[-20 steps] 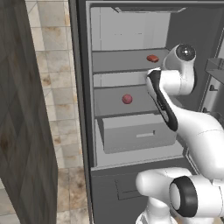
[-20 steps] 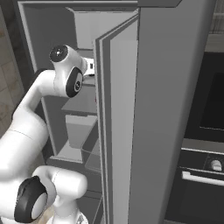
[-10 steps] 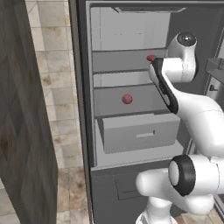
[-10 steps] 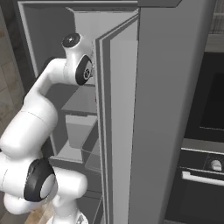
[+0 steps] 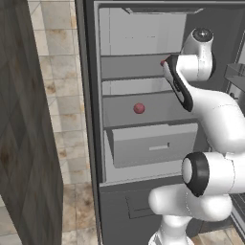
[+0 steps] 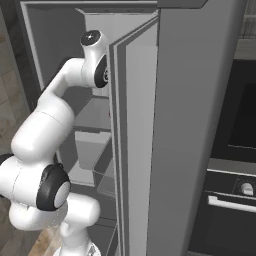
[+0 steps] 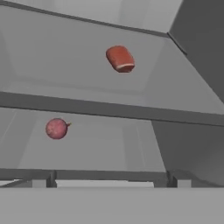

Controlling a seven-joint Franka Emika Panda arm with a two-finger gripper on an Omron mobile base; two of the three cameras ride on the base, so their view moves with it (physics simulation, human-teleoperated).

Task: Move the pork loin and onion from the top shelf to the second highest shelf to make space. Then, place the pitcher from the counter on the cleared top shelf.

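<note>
The pork loin, a red-pink lump, lies on the top shelf toward its right; in the left base view the pork loin peeks out beside my forearm. The onion, a round dark red ball, rests on the second highest shelf, seen as the onion lower left in the hand view. My wrist is raised at the right front of the top shelf, with the hand facing the pork loin from a short way off. The gripper is open and holds nothing. The pitcher and the counter are out of view.
A grey drawer box juts out below the second shelf. The open fridge door stands close on the arm's right. A tall dark panel flanks the fridge on the left. An oven front is to the far right.
The arm has lifted and its wrist has risen toward the top shelf. The onion and the pork loin have stayed where they were.
</note>
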